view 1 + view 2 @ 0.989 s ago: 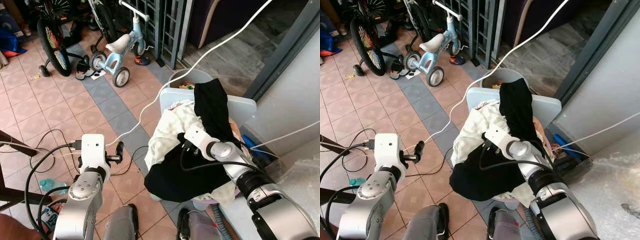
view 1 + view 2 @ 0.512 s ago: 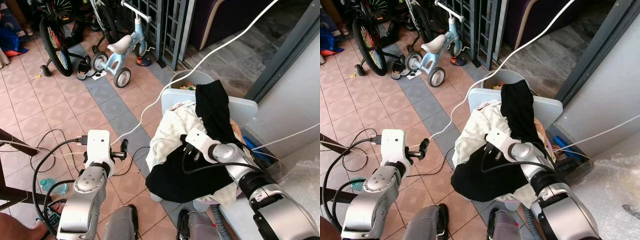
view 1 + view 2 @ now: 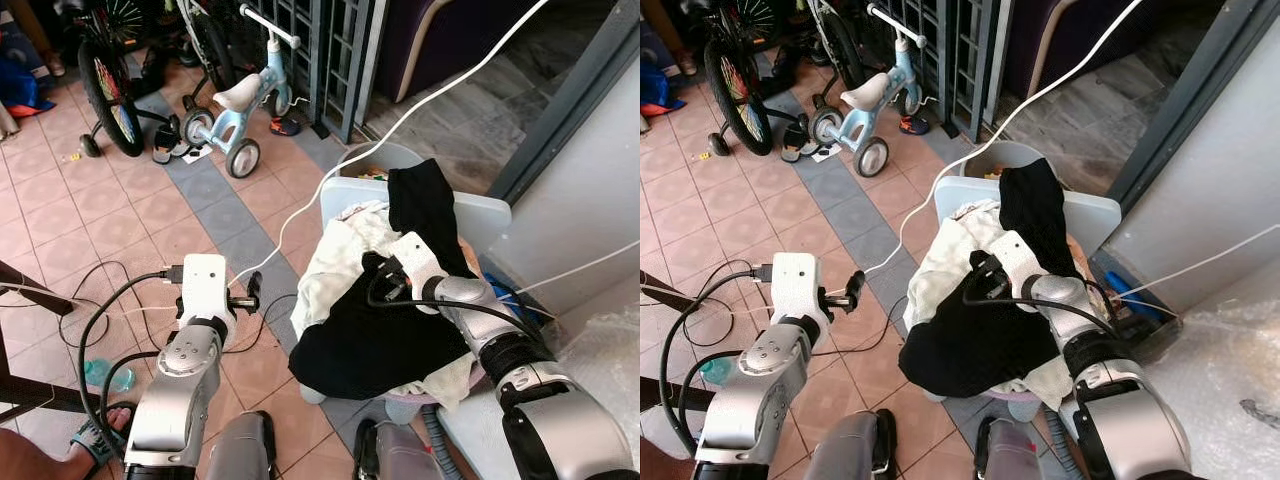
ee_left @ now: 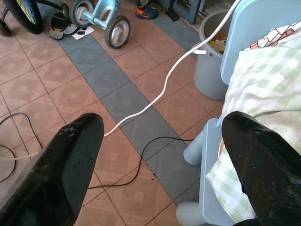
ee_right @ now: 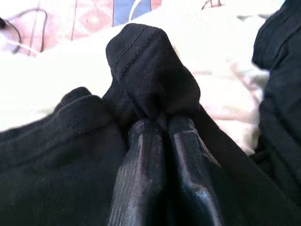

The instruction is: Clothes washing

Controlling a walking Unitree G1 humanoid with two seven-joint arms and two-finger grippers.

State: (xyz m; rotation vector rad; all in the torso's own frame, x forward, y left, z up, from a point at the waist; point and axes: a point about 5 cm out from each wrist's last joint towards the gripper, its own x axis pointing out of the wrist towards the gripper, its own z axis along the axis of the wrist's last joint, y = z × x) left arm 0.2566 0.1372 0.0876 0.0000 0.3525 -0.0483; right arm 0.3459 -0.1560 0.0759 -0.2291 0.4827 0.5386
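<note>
Where the laundry sits: heaped on a pale blue chair [image 3: 492,212], with a black garment [image 3: 370,340] spread over the front edge and sagging toward the floor, a cream checked cloth [image 3: 335,262] beneath it toward the left edge, and a second black piece [image 3: 425,215] draped over the backrest.
Right gripper [image 5: 157,126]: fingers pressed together, pinching a bunched fold of the black garment near the middle of the pile; the wrist view shows the seam puckered just above the fingertips.
Left gripper [image 4: 162,155]: fingers spread wide and holding nothing, hovering above the tiled floor [image 3: 120,215] just off the chair's left edge.
Step in hand: by my reading, lifting the black garment off the heap for the wash.
Risk, shallow pinch: only a small fold is caught, so the cloth's weight may pull it free as it rises.
Risk, dragging the pile: the garment lies on the checked cloth, which could slide off the front edge onto the floor.
Risk, snagging: a white cable [image 3: 400,115] runs across the floor past the grey bucket [image 3: 352,160] behind the chair, and a dark lead lies by the chair legs; trailing fabric might hook either.
</note>
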